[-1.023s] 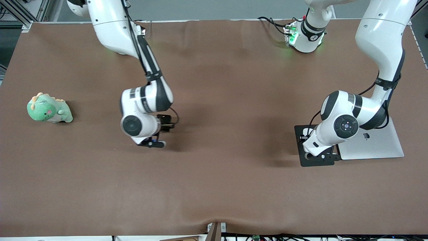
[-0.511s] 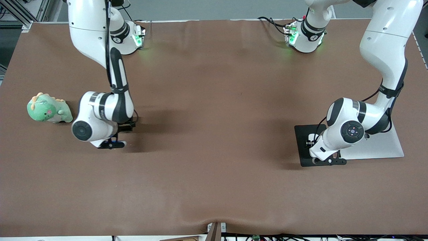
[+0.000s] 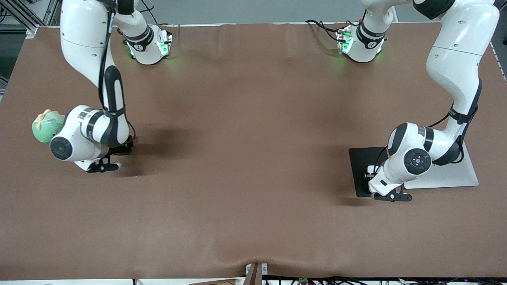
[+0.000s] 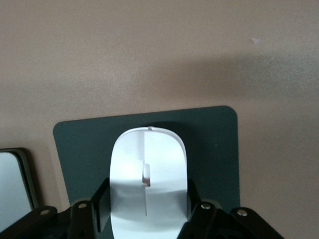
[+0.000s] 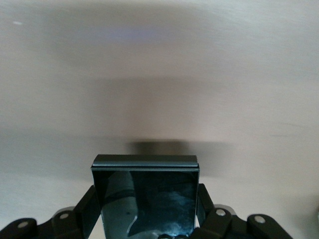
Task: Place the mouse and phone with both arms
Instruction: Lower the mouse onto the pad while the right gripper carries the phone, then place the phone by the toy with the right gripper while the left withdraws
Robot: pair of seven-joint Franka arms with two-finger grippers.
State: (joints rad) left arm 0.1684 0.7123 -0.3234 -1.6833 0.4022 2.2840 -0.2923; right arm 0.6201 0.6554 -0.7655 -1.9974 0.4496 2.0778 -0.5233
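Note:
My left gripper (image 3: 391, 196) is shut on the white mouse (image 4: 148, 164) and holds it low over the dark-grey mat (image 3: 361, 166), near the mat's edge closest to the front camera. In the left wrist view the gripper (image 4: 148, 211) has a finger on each side of the mouse, with the mat (image 4: 209, 144) under it. My right gripper (image 3: 102, 167) is low over bare table near the right arm's end. In the right wrist view the gripper (image 5: 146, 211) is shut on the glossy black phone (image 5: 145, 194). The arms hide the mouse and phone in the front view.
A silver closed laptop (image 3: 447, 174) lies beside the mat toward the left arm's end; its corner shows in the left wrist view (image 4: 10, 181). A green dinosaur plush (image 3: 44, 127) sits by the right arm's wrist, partly hidden. The brown table (image 3: 253, 158) stretches between the arms.
The right arm has swung with the phone from mid-table toward its own end, up to the plush. The left gripper has shifted slightly toward the front camera over the mat.

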